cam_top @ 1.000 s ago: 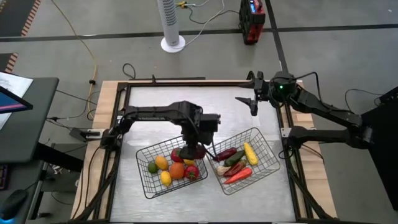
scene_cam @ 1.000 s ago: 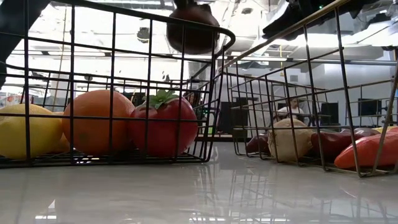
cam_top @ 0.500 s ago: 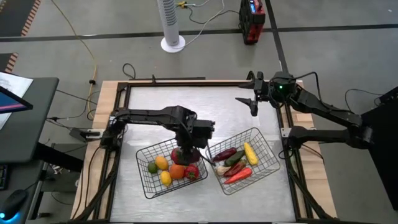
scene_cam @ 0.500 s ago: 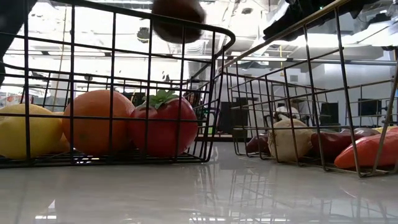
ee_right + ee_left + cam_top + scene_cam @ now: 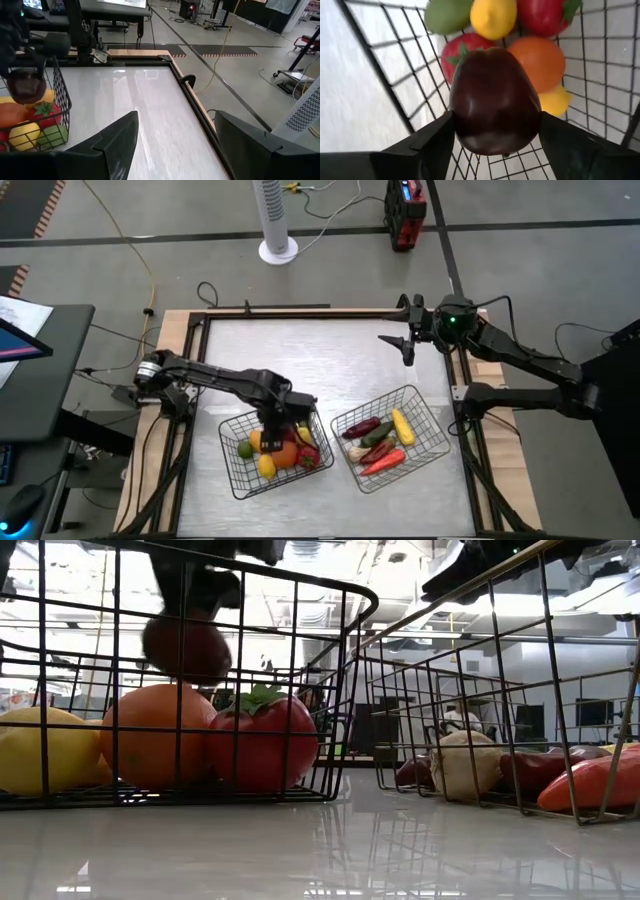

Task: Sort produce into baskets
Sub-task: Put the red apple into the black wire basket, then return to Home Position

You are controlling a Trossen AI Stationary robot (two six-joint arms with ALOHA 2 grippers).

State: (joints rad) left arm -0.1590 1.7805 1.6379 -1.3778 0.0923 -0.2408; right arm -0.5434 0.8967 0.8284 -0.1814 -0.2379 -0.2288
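**Dark red fruit held inside the left basket**

A dark red round fruit (image 5: pixel 495 100) sits clamped between the fingers of the left gripper (image 5: pixel 277 423), low inside the left wire basket (image 5: pixel 232 476), just above an orange (image 5: pixel 155 735) and a red tomato-like fruit (image 5: pixel 262 745). A lemon (image 5: pixel 40 750) and a green fruit (image 5: pixel 244 448) crowd the same basket, leaving much bare mesh. Just beside it, the right basket (image 5: pixel 435 420) holds long produce: a yellow one (image 5: pixel 402 426), a dark red one (image 5: pixel 362 428) and an orange-red one (image 5: pixel 383 462). The right gripper (image 5: pixel 405 345) waits well apart near the table's far edge, its fingers spread and holding nothing.
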